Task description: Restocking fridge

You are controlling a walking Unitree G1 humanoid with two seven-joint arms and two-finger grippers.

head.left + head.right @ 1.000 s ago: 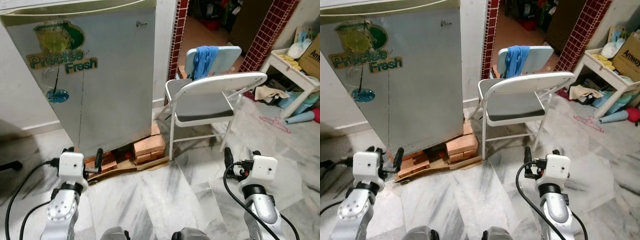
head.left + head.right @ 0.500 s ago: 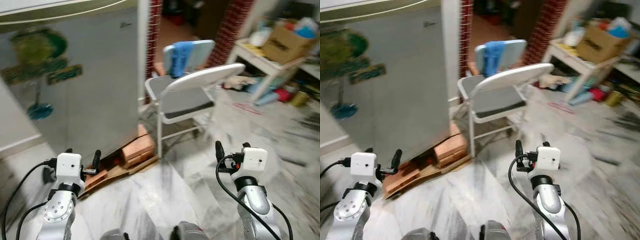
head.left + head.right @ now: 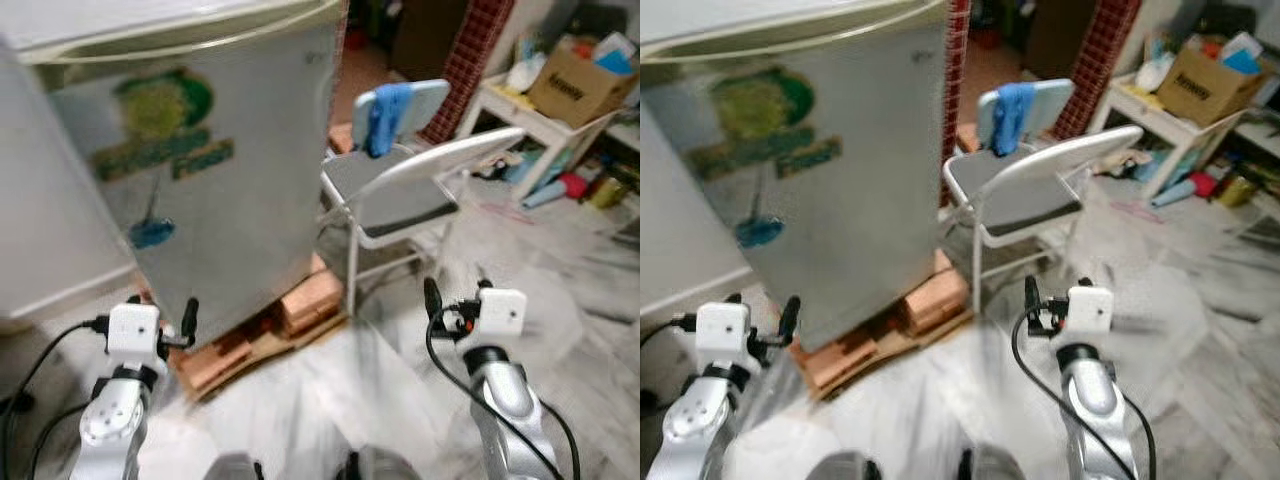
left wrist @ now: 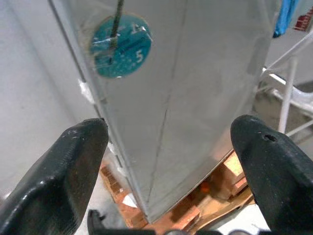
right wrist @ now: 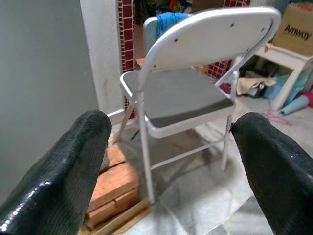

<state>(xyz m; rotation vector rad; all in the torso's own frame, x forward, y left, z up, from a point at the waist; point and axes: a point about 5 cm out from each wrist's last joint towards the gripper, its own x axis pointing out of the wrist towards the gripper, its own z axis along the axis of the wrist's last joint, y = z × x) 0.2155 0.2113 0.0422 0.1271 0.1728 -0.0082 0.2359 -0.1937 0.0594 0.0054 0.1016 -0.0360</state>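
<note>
Facing the fridge [image 3: 200, 170], we hold both arms low and forward above the marble floor [image 3: 330, 390]. The head views are blurred. The fridge stands shut, a grey door with a green-and-yellow sticker [image 3: 165, 125] on its front, and it rests on a stack of bricks and boards [image 3: 270, 330].

Left gripper [image 4: 171, 161]: fingers [image 4: 63, 171] spread wide, nothing between them, touching nothing. In the left wrist view we sight straight along them at the lower fridge door, where a round teal label [image 4: 122, 46] sits, with the bricks under the door edge. In the head view this gripper hangs just in front of the fridge's lower left corner, apart from it.

Right gripper [image 5: 171, 161]: fingers [image 5: 274, 161] likewise spread wide and empty, in contact with nothing. The right wrist view looks between them at a white folding chair [image 5: 190, 98] with a grey seat, standing just beside the fridge's right side. A blue cloth [image 3: 385, 115] hangs over a second pale chair back [image 3: 425, 100] behind it.

To the right, well apart from us, a white low table [image 3: 545, 120] carries a cardboard box [image 3: 575, 85], with loose clutter beneath it too blurred to identify.
</note>
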